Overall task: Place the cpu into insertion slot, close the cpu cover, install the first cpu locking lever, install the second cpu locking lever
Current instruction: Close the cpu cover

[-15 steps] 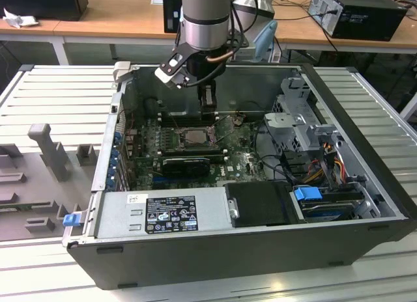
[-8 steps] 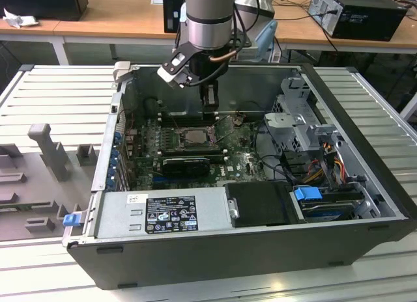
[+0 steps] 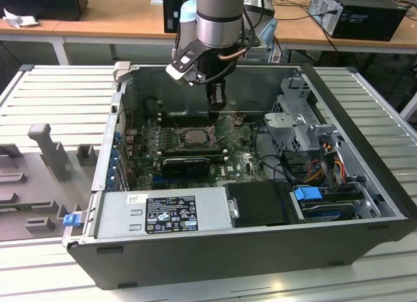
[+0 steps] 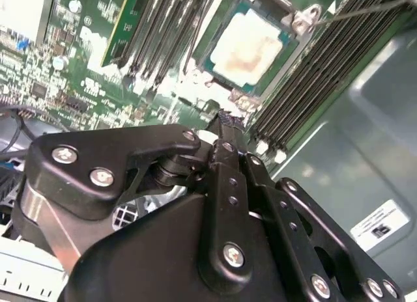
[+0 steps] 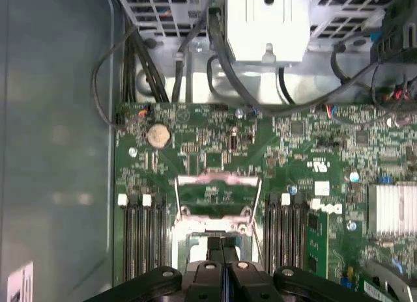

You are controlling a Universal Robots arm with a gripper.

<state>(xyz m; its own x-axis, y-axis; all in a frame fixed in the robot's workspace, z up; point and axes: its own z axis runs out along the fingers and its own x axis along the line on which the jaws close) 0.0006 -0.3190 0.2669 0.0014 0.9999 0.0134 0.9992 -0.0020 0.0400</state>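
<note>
The cpu [image 4: 251, 45], a pale metal square with a brownish smear, lies in the insertion slot [image 3: 195, 137] on the green board. In the first wrist view the cpu cover [image 5: 218, 180] stands tipped up at the slot's far edge, and the board shows through its cut-out. A thin wire lever [image 5: 176, 199] runs along each side of the slot [image 5: 189, 227]. My gripper [image 3: 217, 103] hangs inside the case just above and behind the slot. Its black fingers [image 5: 223, 250] are pressed together with nothing seen between them, and the tip [image 4: 225, 125] is close to the slot's edge.
Long black memory slots [image 5: 140, 237] flank the socket on both sides. An upright circuit card stands in front of it. The grey power supply [image 3: 163, 214], a drive cage [image 3: 293, 120] with cables, and the case walls [image 3: 352, 113] close in the space.
</note>
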